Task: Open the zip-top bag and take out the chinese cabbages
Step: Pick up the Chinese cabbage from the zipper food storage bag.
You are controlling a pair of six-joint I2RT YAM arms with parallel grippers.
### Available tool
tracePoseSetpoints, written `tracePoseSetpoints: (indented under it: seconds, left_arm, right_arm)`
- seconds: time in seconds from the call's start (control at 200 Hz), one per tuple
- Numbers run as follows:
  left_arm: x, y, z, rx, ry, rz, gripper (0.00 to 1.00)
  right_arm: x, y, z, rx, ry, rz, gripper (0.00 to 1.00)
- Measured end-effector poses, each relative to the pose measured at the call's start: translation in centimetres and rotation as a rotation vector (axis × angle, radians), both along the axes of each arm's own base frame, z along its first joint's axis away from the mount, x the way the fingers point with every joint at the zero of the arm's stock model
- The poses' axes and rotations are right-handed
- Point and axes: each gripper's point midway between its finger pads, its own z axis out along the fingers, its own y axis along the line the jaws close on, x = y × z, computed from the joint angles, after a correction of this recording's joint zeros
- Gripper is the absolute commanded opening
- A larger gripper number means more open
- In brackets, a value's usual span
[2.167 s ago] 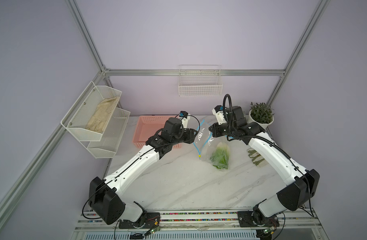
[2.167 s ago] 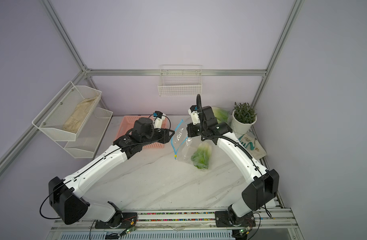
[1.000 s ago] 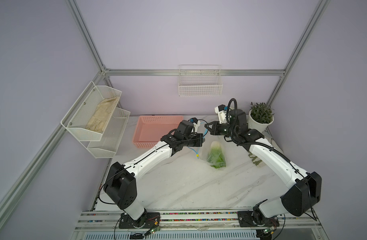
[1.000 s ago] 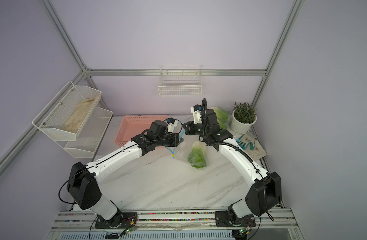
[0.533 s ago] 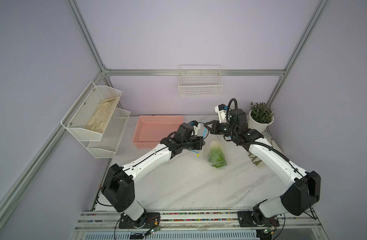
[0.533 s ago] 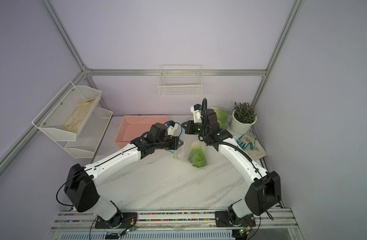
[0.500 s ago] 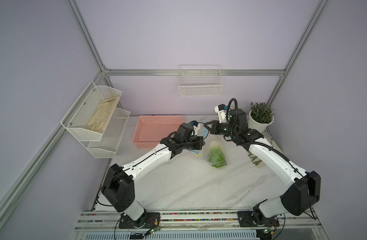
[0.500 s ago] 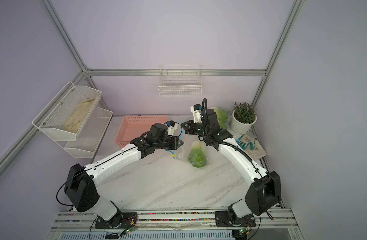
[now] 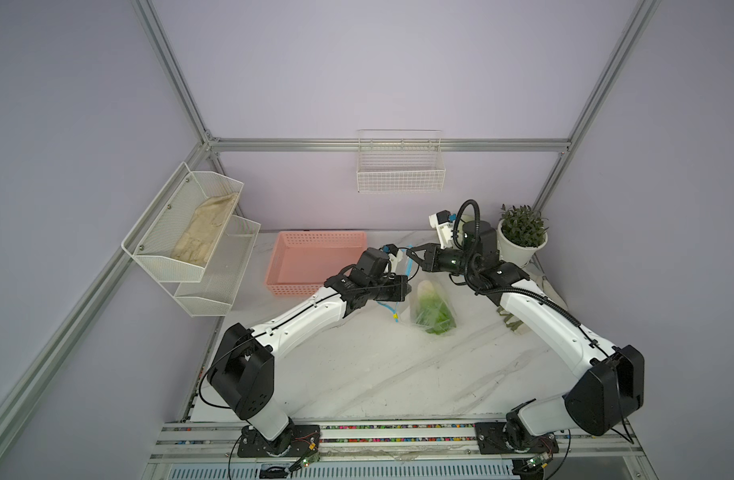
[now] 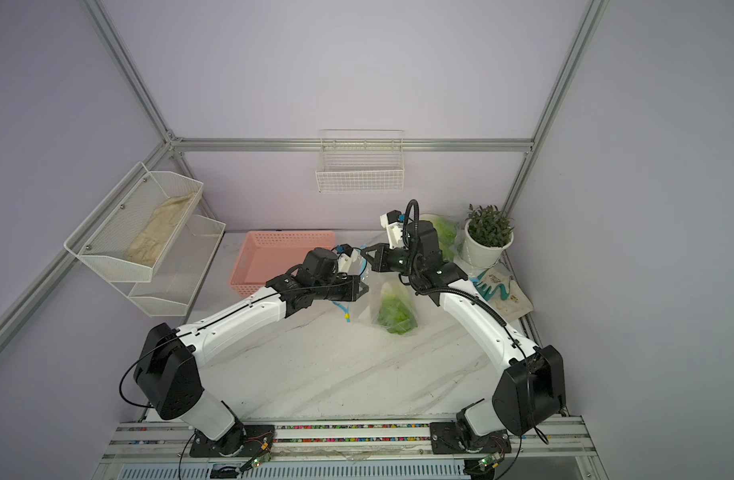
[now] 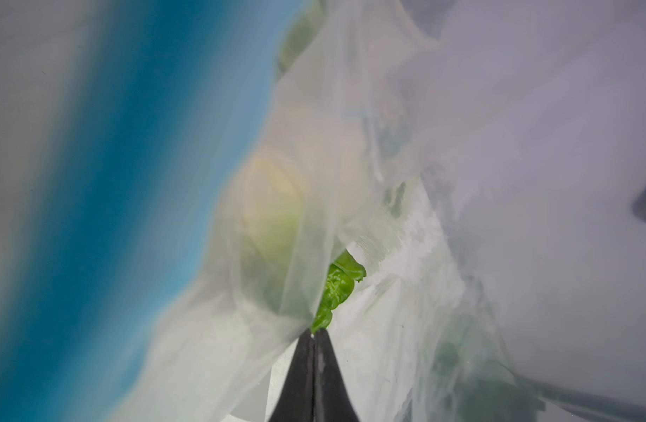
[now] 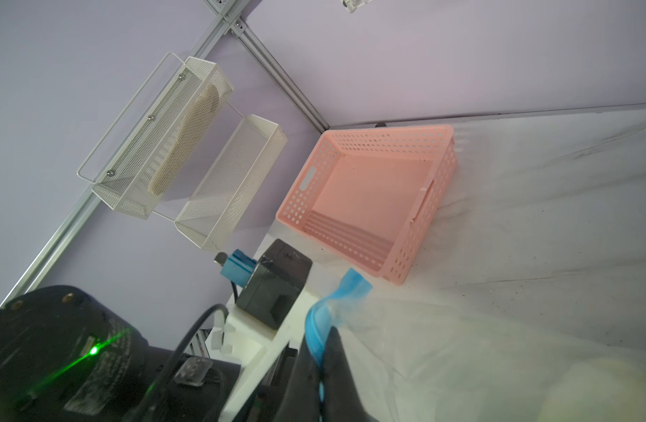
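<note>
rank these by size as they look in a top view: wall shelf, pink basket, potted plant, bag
1. wall shelf
2. pink basket
3. potted plant and bag: about alike, not ranked
The shelf hangs nearer the camera, which may flatter it.

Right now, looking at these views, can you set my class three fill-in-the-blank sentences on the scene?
The clear plastic zip-top bag has a ____ zip strip. The green-leaved chinese cabbage lies ____ that bag. The perforated plastic basket's colour is ____.
Missing words: blue; inside; pink.
</note>
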Motion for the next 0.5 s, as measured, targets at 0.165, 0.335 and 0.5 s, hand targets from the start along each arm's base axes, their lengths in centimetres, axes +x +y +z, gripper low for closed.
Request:
tracePoseSetpoints:
  seconds: [0.165,0.335,0.5]
  left_arm:
    - [-0.3,0.3,-1.4,0.007,0.017,-0.004,0.20]
    - [-0.8,0.7,-3.8,-0.014,0.044,-0.020,0.39]
    - [-1.6,1.1,-5.9,-0.036,0.077,-0.037,0.43]
  right_arm:
    - [-0.8,-1.8,0.2,0.016,-0.015,-0.043,0.60]
    - [-1.0,-7.3,-0.3,0.019,-0.033,-0.218,0.64]
    - [0.0,-12.5,-5.7,0.005,0.086,-0.402,0.65]
